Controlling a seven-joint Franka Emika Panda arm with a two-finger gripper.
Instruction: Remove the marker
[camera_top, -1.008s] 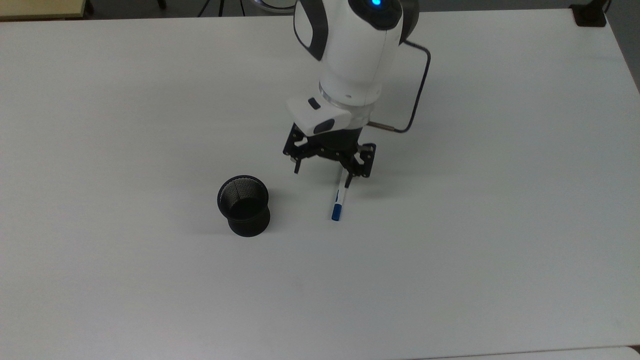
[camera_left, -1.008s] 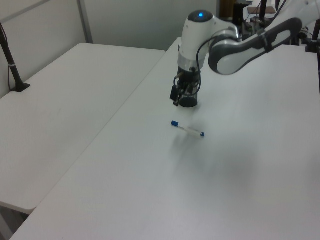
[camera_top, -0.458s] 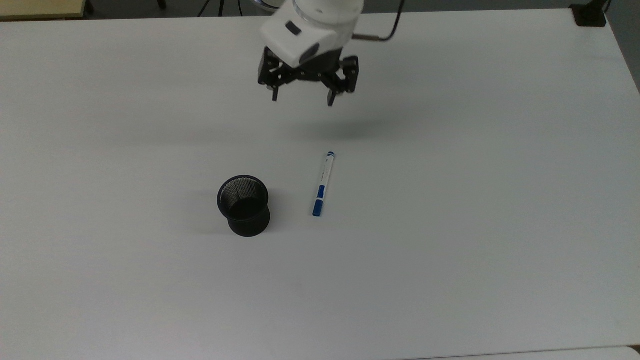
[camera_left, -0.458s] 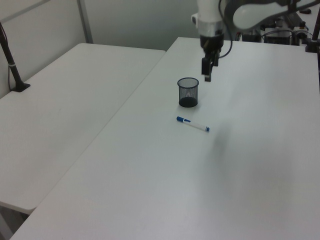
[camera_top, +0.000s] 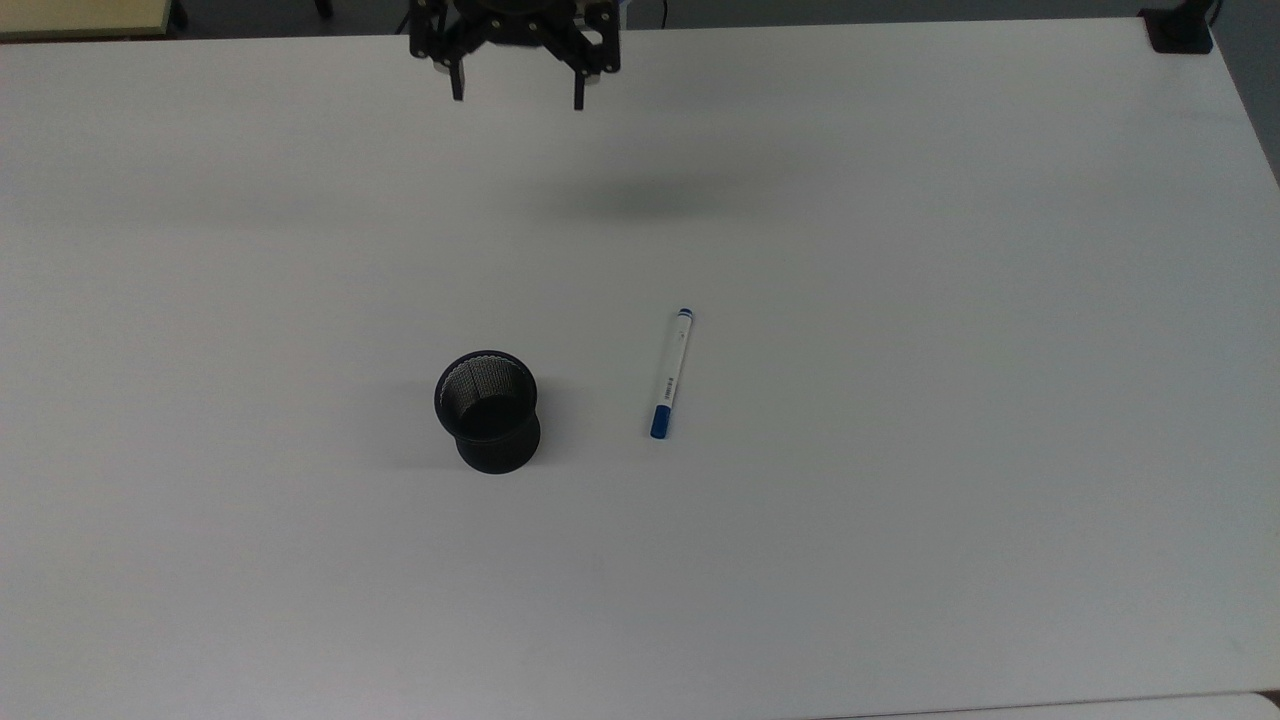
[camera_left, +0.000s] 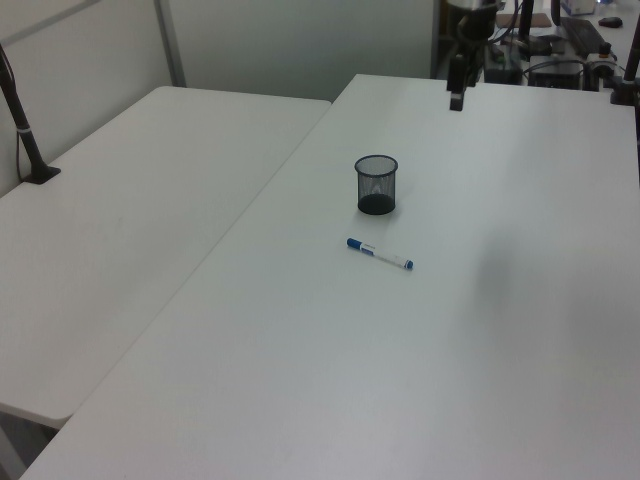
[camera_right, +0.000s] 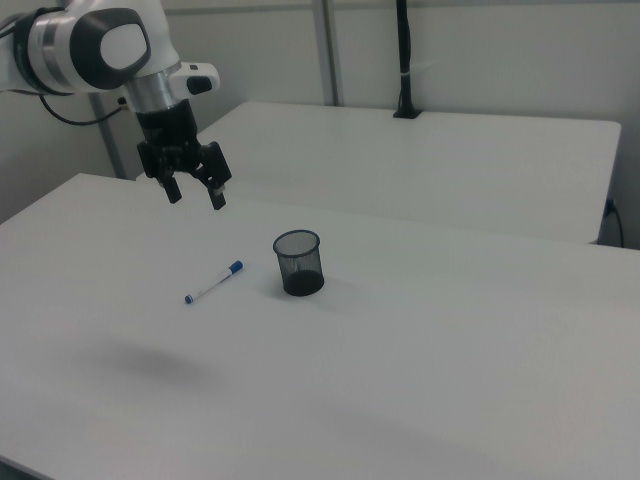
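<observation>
From high above, we look steeply down on the worktop (camera_top: 900, 300), the hand (camera_top: 517, 85) at the top view's upper edge. Our left view looks along the worktop from low and far off toward the hand. Our right view sits nearer, opposite. All share the mesh cup (camera_top: 488, 410) below the hand.

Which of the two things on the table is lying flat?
The white marker with blue cap lies flat; the black mesh cup beside it stands upright.

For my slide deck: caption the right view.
Open gripper raised above the white table, marker lying flat beside the upright black mesh cup.
</observation>
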